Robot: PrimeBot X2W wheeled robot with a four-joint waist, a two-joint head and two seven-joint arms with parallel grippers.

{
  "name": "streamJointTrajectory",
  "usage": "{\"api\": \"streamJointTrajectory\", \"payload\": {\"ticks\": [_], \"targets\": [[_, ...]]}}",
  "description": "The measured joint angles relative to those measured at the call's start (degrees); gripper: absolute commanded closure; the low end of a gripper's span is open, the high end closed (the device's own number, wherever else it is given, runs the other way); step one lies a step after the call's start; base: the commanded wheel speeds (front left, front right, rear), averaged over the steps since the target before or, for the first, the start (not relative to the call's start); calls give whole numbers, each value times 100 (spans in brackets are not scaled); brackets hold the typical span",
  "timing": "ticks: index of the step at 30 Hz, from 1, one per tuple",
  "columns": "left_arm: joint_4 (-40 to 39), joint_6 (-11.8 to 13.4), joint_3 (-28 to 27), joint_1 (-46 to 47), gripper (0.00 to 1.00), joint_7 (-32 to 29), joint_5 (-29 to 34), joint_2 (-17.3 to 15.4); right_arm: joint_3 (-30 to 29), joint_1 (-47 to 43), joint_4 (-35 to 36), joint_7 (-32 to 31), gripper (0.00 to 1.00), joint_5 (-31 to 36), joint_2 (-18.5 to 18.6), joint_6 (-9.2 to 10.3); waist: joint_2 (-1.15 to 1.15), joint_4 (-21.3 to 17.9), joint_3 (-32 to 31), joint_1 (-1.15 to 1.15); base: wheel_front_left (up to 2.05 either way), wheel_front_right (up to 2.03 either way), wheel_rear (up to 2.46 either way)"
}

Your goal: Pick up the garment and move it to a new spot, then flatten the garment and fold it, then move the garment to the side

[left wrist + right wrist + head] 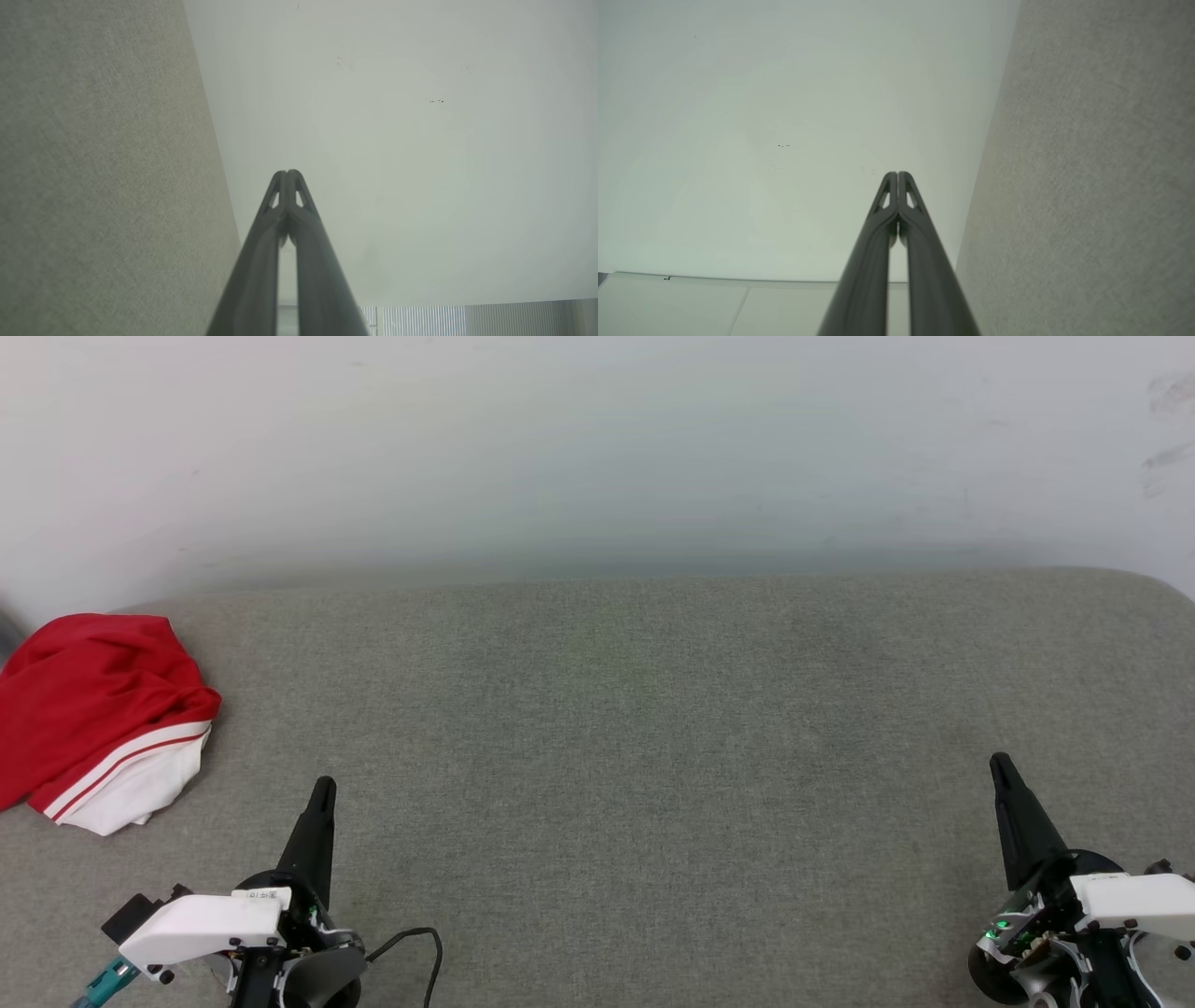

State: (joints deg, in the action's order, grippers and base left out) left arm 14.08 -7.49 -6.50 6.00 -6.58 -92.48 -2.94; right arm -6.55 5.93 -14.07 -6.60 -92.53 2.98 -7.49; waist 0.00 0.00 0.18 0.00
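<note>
1. L gripper (322, 791): jaws pressed together, nothing pinched. Sits low-left in head view, tip pointing away from robot over grey fabric surface (653, 756). Left wrist view agrees: both fingers (259, 261) meet at the tips, no cloth between.
2. R gripper (1001, 767): same, pressed together & empty, low-right in head view. Right wrist view shows it tip-to-tip against pale wall (761, 116).
3. Task item: red T-shirt (93, 700), a bunched heap at far-left edge of the surface, partly cut off by the frame edge. White sleeve (140, 784) w/ red stripes is the end nearest the robot. Front print not visible.
4. Key relation: shirt lies to the left of and a bit beyond the L gripper tip, near but not touching. R gripper is across the whole width of the surface, so L arm is clearly nearer.
5. Long axis: heap too crumpled & cropped to call for sure. Looks roughly near-to-far, sleeve end toward robot.
6. Stage (judgement): pick-up not yet done; flatten, fold, move-aside all pending.
7. Next move, prob: L jaws must spread first, then reach left & fwd to pinch the sleeve end or top of the heap. Centre of surface is bare, so it's the obvious drop spot.
8. Risk: a one-point pinch may lift the shirt as a tangled bundle.
</note>
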Motion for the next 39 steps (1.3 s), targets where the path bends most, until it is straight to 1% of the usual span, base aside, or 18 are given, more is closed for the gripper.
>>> {"api": "streamJointTrajectory", "payload": {"ticks": [39], "targets": [[0,0,1,0,100,1,-1,0,0,0,0,1,100,-1,0,0,0,0,0,0,0,0,0]]}}
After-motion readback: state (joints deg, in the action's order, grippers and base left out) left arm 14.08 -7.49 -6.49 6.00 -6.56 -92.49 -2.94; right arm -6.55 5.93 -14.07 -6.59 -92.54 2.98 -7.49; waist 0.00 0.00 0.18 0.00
